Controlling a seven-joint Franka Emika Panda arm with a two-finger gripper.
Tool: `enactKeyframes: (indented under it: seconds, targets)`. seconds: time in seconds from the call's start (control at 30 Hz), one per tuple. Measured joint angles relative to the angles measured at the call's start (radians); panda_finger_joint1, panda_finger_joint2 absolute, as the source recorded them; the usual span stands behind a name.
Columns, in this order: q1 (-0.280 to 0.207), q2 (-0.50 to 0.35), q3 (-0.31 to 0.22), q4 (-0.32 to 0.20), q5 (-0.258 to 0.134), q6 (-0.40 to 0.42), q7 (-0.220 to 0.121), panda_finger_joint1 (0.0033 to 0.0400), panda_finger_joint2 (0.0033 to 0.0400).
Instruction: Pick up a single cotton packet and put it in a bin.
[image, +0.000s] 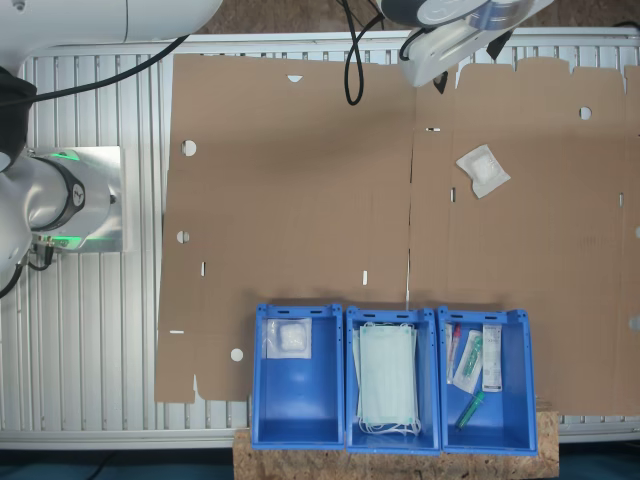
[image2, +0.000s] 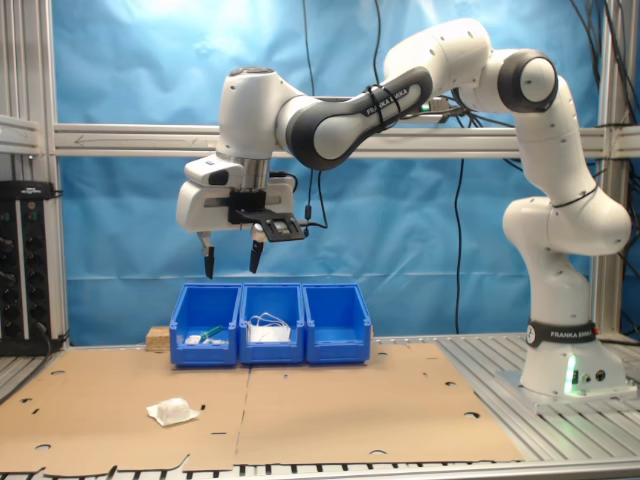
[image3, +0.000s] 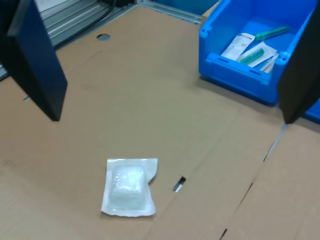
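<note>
A small square white cotton packet (image: 482, 170) in crinkly clear wrap lies flat on the brown cardboard, apart from the bins. It also appears in the second exterior view as the cotton packet (image2: 172, 411), near the front at the second exterior view's left. My gripper (image2: 231, 262) hangs open high above the table, well above the packet, with nothing between its dark fingers (image3: 37, 70). In the wrist view the cotton packet (image3: 129, 186) lies below the open gripper (image3: 172, 119). Another cotton packet (image: 288, 338) rests inside one blue bin (image: 262, 400).
Three blue bins stand side by side at the cardboard's edge. The middle bin (image: 350, 430) holds pale green face masks (image: 388, 378). The third bin (image: 520, 420) holds long sachets (image: 478, 360). The arm's base (image2: 565, 370) stands on the metal table beside the cardboard.
</note>
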Motion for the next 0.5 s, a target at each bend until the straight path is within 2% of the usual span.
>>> enactKeyframes:
  seconds: [0.27,0.5]
  targets:
    - [-0.018,0.054,0.003,0.044,0.058,0.005,-0.011,0.0400,0.0400]
    - [-0.044,0.099,0.004,0.086,0.094,0.008,-0.056,0.0400,0.0400]
